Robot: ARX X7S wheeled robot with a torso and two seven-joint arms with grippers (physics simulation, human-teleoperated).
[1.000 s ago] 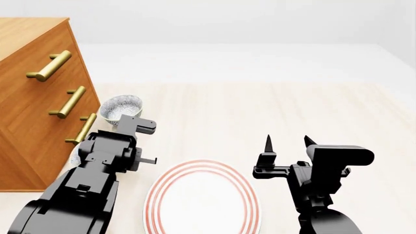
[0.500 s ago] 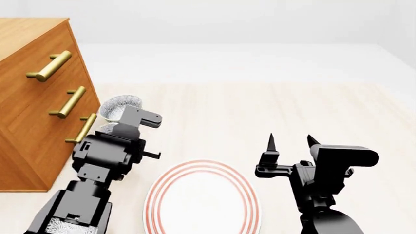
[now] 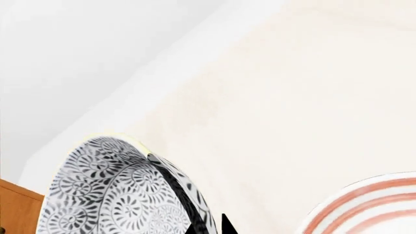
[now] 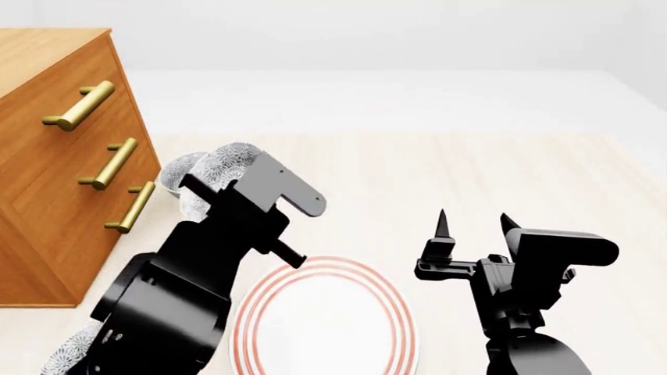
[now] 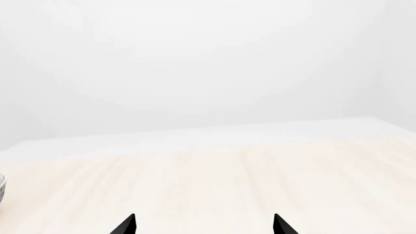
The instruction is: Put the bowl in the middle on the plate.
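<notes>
The bowl [image 4: 236,161], speckled blue-grey, hangs tilted above the tabletop beside the dresser, its wall pinched by my left gripper [image 4: 215,190]. The left wrist view shows the bowl [image 3: 110,195] on edge, with my left gripper [image 3: 209,226] shut across its rim. The plate [image 4: 323,320], white with red rings, lies at the table's near edge, down and to the right of the bowl, and its rim [image 3: 364,204] shows in the left wrist view. My right gripper [image 4: 474,223] stands open to the right of the plate, with nothing between the jaws [image 5: 204,224].
A wooden dresser [image 4: 62,156] with brass handles stands at the left. A second speckled bowl [image 4: 173,173] sits behind the held one, partly covered. A third bowl [image 4: 75,351] peeks out beneath my left arm. A bowl's edge [image 5: 2,187] shows in the right wrist view.
My left gripper has risen from the table with the bowl and swung right, toward the plate. The right gripper has drifted slightly right.
</notes>
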